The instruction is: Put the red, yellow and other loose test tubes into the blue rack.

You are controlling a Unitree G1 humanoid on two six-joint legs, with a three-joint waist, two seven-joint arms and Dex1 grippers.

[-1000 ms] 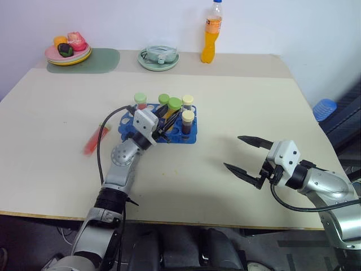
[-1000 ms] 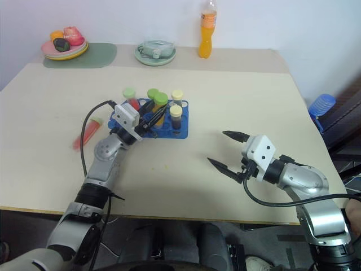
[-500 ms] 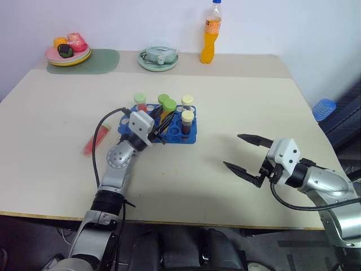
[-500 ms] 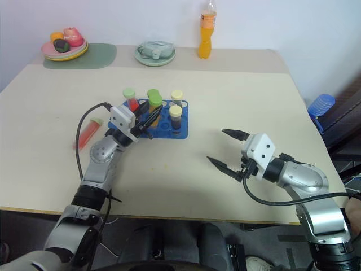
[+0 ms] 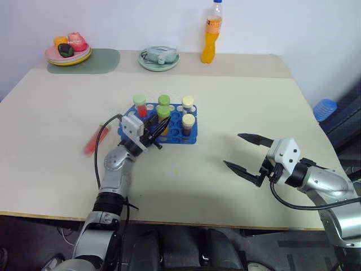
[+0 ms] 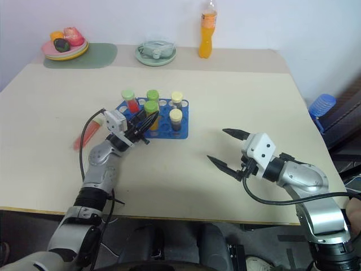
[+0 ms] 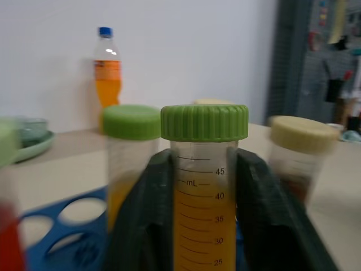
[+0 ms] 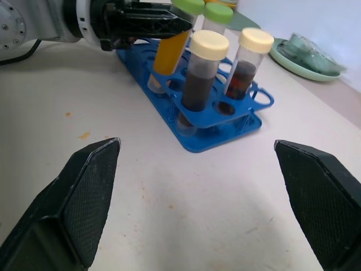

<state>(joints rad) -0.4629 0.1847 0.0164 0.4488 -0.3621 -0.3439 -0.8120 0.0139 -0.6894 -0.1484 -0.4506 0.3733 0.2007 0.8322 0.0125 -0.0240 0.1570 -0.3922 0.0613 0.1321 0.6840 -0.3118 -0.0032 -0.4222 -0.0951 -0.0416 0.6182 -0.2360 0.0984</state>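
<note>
A beige table (image 5: 237, 96) stands against a white wall. Along its far edge are a tall orange drink bottle (image 5: 211, 32), a pale green dish (image 5: 158, 58), and, at the far left corner, a green mat (image 5: 101, 60) carrying a plate of toy food (image 5: 68, 49).

Near the table's centre stands the blue rack (image 5: 181, 134), a rectangular stand with round holes in its top. Five capped tubes stand in it: a red-filled tube with a green cap (image 5: 140, 105) at the rack's far left corner, a green-capped tube (image 5: 164, 101) beside it, two cream-capped dark brown tubes (image 5: 188, 122) on the rack's right side, and a yellow-orange tube with a green cap (image 5: 163, 117) toward the near edge. One more red-filled tube (image 5: 95, 139) lies flat on the table, to the left of the rack and apart from it.

The left gripper (image 5: 157, 129) reaches to the rack's near left side. In the left wrist view its two black fingers (image 7: 148, 226) flank the yellow-orange tube, one on each side, lying against its wall; whether they clamp it or have slackened cannot be told.

The right gripper (image 5: 246, 154) hovers over bare table near the right edge, well apart from the rack, its fingers spread wide and holding nothing.
</note>
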